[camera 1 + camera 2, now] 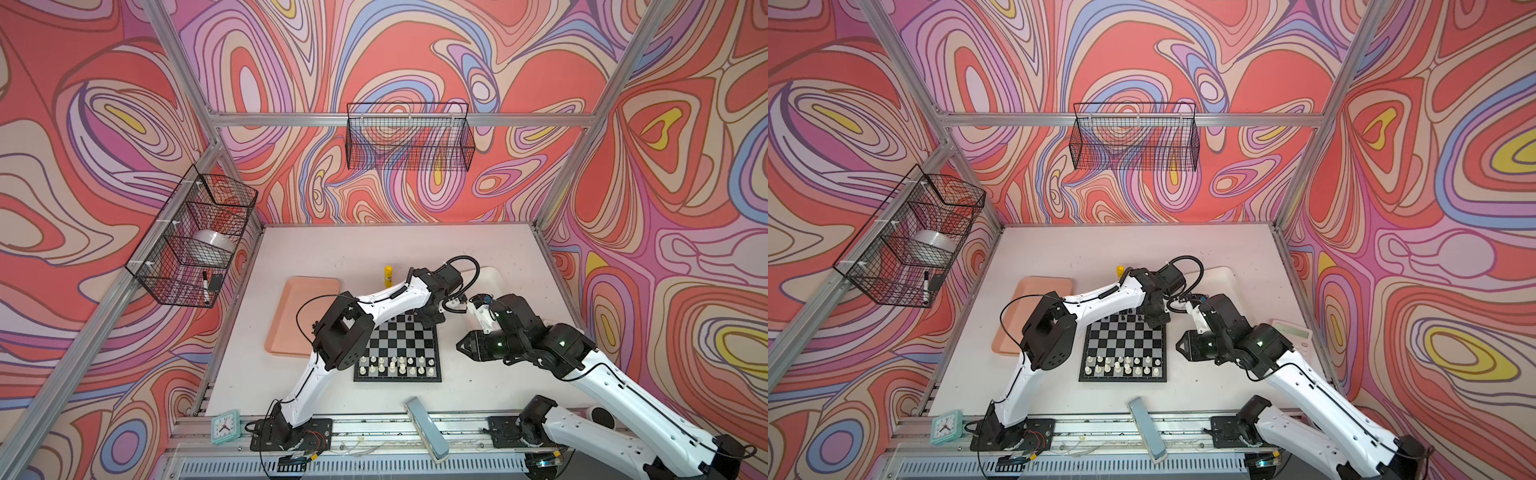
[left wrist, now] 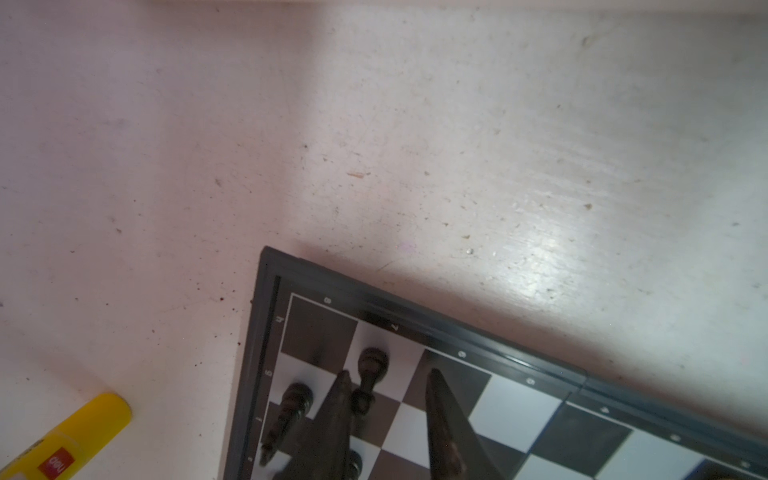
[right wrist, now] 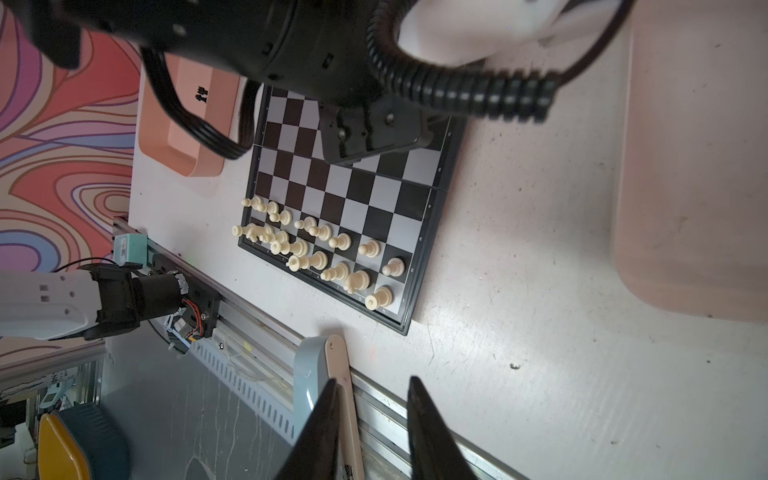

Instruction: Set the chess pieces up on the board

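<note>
The board (image 1: pixel 399 340) (image 1: pixel 1125 338) lies mid-table. Cream-white chess pieces (image 1: pixel 395 365) (image 3: pixel 316 249) fill its two near rows. A few black ones (image 1: pixel 1123 318) stand on the far row. My left gripper (image 1: pixel 432 322) (image 2: pixel 388 373) is open over the board's far right corner. A black pawn (image 2: pixel 372 361) stands between its fingers, close to one and apart from the other. A taller black piece (image 2: pixel 291 415) stands beside it. My right gripper (image 1: pixel 461 345) (image 3: pixel 374 379) hangs open and empty, right of the board. Two black pieces (image 3: pixel 200 93) lie on the pink tray (image 1: pixel 303 316).
A yellow glue stick (image 1: pixel 388 275) (image 2: pixel 70 436) stands behind the board. A white tray (image 1: pixel 490 278) sits at the back right and a calculator (image 1: pixel 1291 332) at the right. A small clock (image 1: pixel 225 426) and a grey-blue stapler-like thing (image 1: pixel 426 428) sit at the front rail.
</note>
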Robot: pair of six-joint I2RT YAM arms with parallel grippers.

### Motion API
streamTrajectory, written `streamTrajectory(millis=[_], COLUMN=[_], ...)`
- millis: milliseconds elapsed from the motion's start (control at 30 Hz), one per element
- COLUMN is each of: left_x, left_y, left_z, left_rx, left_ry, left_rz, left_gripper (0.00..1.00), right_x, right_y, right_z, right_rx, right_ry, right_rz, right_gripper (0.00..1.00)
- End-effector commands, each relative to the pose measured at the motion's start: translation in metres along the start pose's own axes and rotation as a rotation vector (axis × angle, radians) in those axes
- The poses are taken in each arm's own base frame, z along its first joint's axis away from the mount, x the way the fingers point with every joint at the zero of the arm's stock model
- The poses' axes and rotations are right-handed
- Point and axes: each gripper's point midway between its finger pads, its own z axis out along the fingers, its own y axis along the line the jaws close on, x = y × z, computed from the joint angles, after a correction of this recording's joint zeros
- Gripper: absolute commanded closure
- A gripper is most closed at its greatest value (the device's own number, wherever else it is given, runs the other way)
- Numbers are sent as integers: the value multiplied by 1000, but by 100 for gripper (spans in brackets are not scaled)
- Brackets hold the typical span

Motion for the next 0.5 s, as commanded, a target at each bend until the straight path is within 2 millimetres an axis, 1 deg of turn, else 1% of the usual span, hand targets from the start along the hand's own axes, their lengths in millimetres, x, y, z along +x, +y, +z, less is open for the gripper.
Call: streamTrajectory(millis=[0,267,467], left_x=[8,8,3], left_y=[-7,-8,-7], left_z=[-1,-1,-7], left_rx=[18,24,23], left_ry=[24,22,7], left_rz=[19,17,12], left_gripper=[63,59,58], right_x=[-1,-1,-1], right_y=[-3,-3,-3], right_z=[3,3,3], right_rx=[6,7,7], right_ry=[-5,-5,-5], right_rz=[-4,-2,-2], right_gripper=[72,71,71])
